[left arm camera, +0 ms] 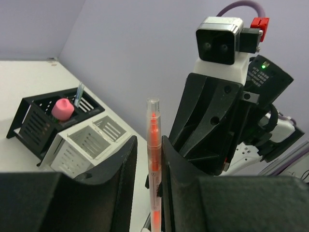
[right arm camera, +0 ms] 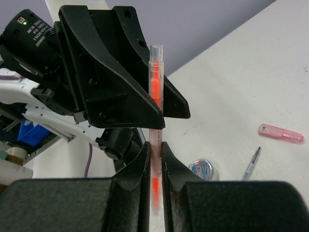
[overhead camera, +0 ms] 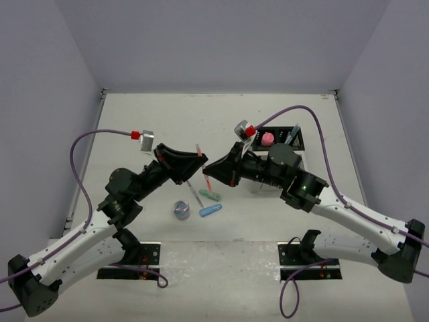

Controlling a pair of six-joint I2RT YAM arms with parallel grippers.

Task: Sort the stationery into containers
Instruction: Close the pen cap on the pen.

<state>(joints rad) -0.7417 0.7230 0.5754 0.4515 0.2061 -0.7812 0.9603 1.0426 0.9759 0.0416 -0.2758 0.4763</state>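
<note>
- right gripper (right arm camera: pixel 154 147) pinches orange pen (right arm camera: pixel 155 82), fingers pressed tight on its barrel
- left gripper (left arm camera: pixel 148 141) slightly parted around same pen, slim gap each side

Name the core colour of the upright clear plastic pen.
Orange-red, in the clear plastic pen; left wrist view.

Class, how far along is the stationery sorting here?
Done: a pink piece and a blue pen sit in the black box. In hand: the right hand grips an orange pen that stands in the open left hand. Left: clear round tub, mint piece and blue piece on the table.
</note>
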